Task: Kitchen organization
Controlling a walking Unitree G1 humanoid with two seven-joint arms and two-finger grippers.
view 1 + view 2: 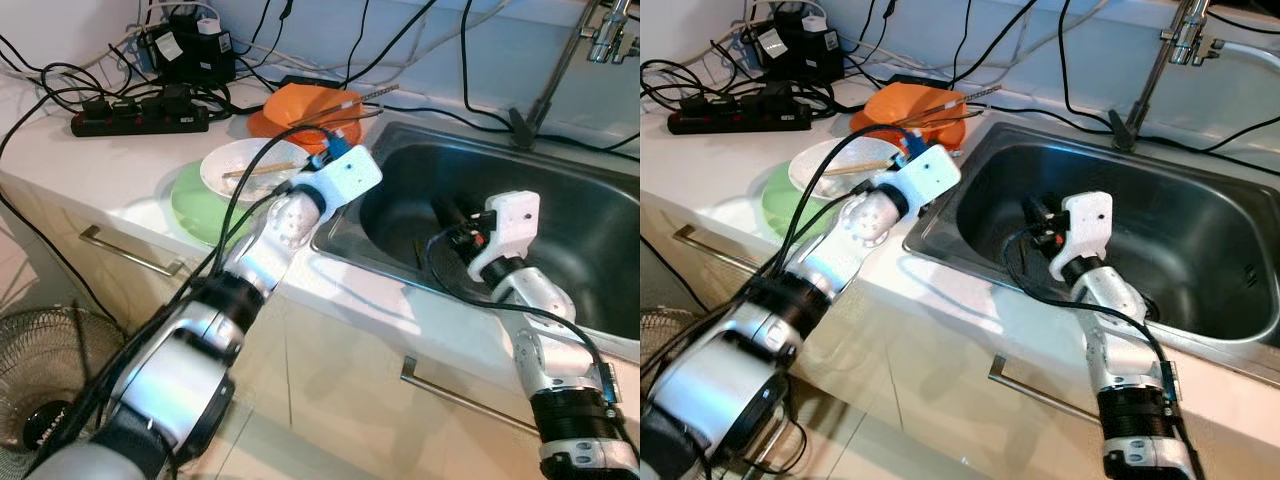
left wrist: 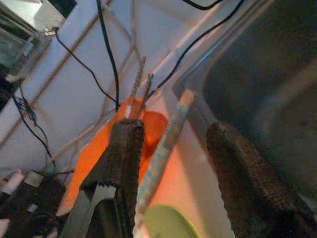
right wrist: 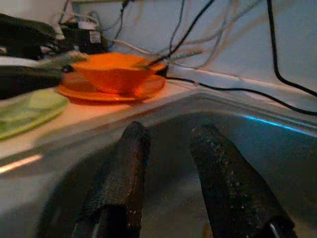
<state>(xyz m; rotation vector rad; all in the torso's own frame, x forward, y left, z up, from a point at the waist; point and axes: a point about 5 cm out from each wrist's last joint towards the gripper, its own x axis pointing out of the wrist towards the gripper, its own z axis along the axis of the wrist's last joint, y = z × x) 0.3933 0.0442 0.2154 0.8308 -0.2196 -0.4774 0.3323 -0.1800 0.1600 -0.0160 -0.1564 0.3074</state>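
We stand at a white tabletop [image 1: 120, 170] against a pale wall, cables trailing across it, a steel sink [image 1: 590, 230] sunk into its right half and cabinet drawers below. At the far left a black power strip [image 1: 140, 118] lies among the cords. Next comes a green plate [image 1: 195, 205] with a white bowl [image 1: 245, 165] on it, a utensil resting across the bowl. Behind these sits an orange bowl [image 1: 305, 105] on an orange plate [image 1: 262, 124], chopsticks [image 1: 345, 108] laid across it, just beside the sink's left rim.

Our left gripper [image 2: 171, 148] reaches over the green plate toward the sink's corner. Its jaws stand apart, and a pale, speckled stick-like utensil [image 2: 166, 148] runs up between them, close against one finger; we cannot tell whether it is truly held or merely lies in the gap. Our right gripper [image 3: 168, 163] is above the sink basin, jaws apart with nothing between them, pointing toward the orange dishes beyond the rim. The tap [image 1: 605, 30] rises at the far right.

We judge that the dishes are being gathered into the sink, and the step in hand is handling that utensil. The next move calls for closing firmly on the thin stick without letting it pivot, then carrying it over the rim, clear of the cables and the right arm.
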